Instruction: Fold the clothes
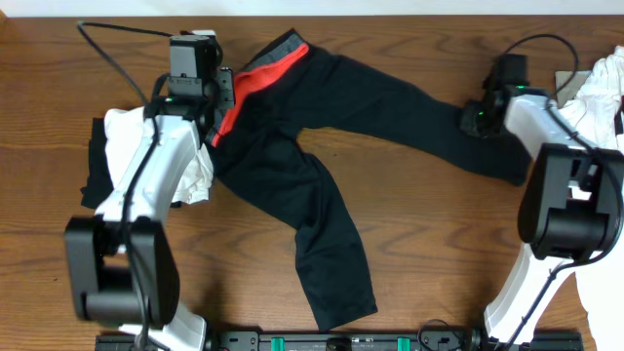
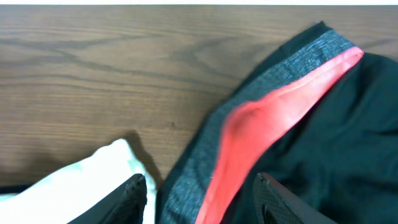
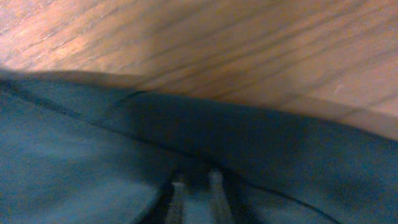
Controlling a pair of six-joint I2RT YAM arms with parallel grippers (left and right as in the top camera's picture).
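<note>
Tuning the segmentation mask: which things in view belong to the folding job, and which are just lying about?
Job: black trousers; white garment and black garment at left; white garments at right.
Not part of the job: black cables on the robot arms.

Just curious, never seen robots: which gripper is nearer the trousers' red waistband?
Left. The left gripper is right at the red waistband; the right gripper is far off, near one trouser leg's end.
</note>
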